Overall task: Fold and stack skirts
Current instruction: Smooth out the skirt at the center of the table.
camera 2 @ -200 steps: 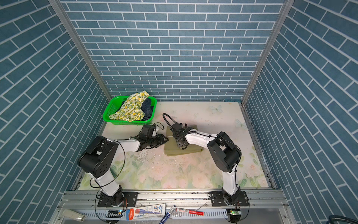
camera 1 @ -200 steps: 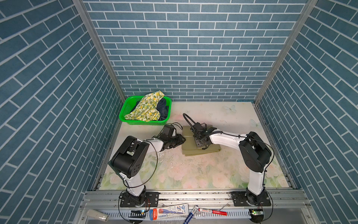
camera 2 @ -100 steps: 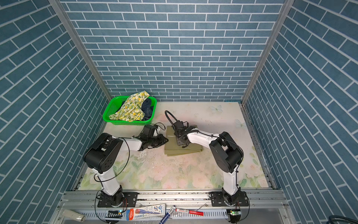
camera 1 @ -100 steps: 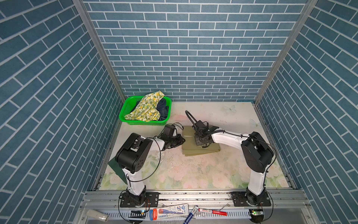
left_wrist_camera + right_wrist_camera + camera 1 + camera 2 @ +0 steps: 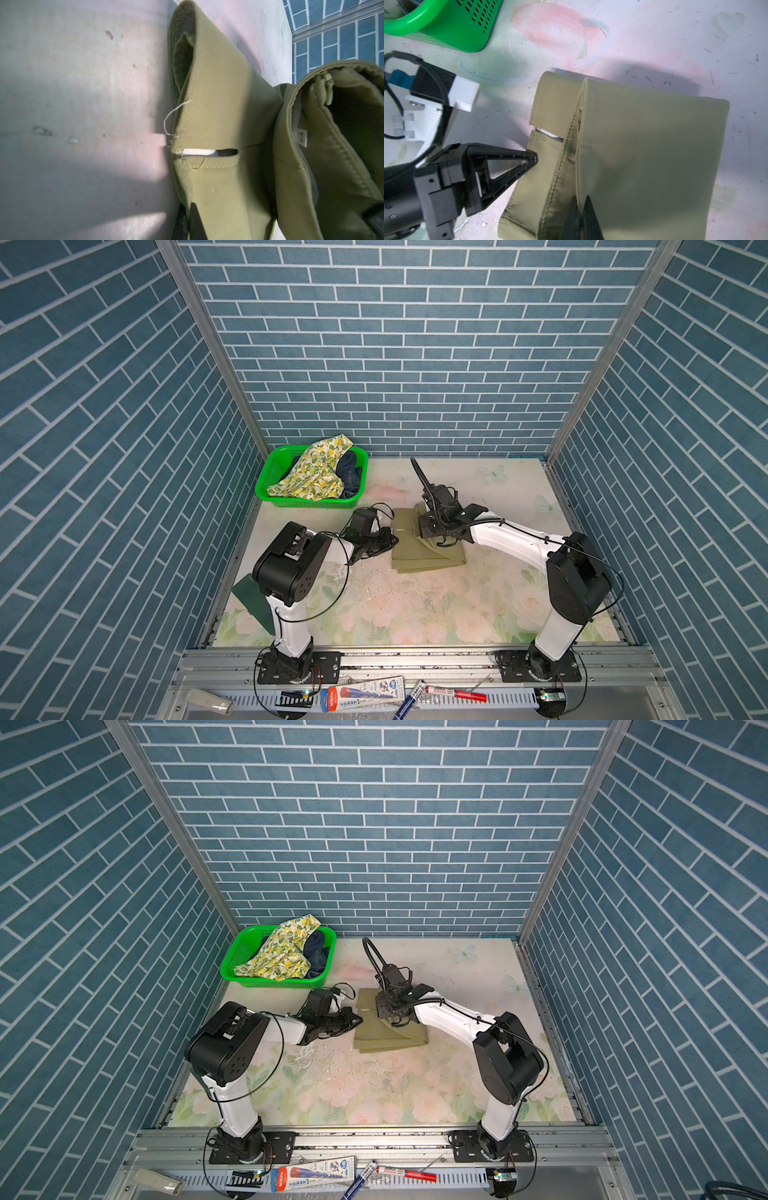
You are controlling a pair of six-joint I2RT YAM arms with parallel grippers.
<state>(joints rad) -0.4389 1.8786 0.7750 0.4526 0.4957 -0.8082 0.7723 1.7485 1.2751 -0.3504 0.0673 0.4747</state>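
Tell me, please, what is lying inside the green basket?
In the basket, a lemon-print skirt lies on top, with a dark navy skirt partly under it. The basket's floor and anything beneath them are covered.

**Sundries about the stall**

- Basket [image 5: 307, 502]: green plastic mesh, far left corner of the table [image 5: 415, 605].
- Table: floral-printed top, scuffed and flecked with crumbs.
- Walls [image 5: 399, 344]: blue brick pattern on three sides.
- Rail [image 5: 415, 659]: aluminium, along the near edge.
- Below the rail: printed tube [image 5: 365, 691], blue pen [image 5: 409, 699], red marker [image 5: 455, 693], beige item [image 5: 208, 700].
- Dark green sheet [image 5: 249, 601]: at the left edge.
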